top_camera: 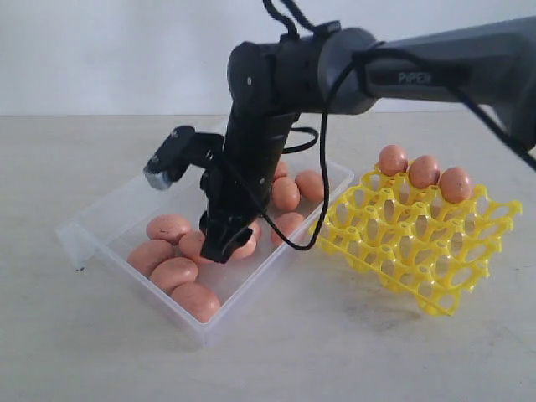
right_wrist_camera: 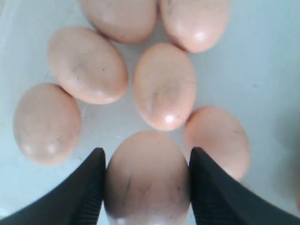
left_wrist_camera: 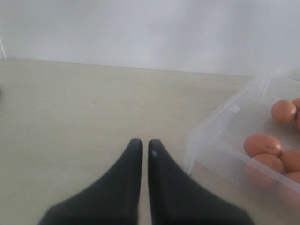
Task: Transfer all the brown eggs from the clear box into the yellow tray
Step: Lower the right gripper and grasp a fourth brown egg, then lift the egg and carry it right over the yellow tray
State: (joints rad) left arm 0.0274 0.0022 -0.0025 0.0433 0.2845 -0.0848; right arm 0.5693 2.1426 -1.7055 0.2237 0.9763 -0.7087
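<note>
Several brown eggs (top_camera: 173, 274) lie loose in the clear box (top_camera: 126, 209) left of centre. My right gripper (top_camera: 224, 239) reaches down into the box. In the right wrist view its fingers (right_wrist_camera: 89, 187) press both sides of one brown egg (right_wrist_camera: 146, 183), which is lifted above the other eggs (right_wrist_camera: 164, 84) on the box floor. The yellow tray (top_camera: 419, 260) stands tilted to the right, with three eggs (top_camera: 424, 171) in its back row. My left gripper (left_wrist_camera: 142, 143) is shut and empty over bare table beside the box's corner (left_wrist_camera: 220, 126).
The right arm (top_camera: 419, 75) stretches across above the tray from the right. A black cable (top_camera: 322, 167) hangs from it over the box's right wall. Beige table (top_camera: 335, 352) surrounds both containers.
</note>
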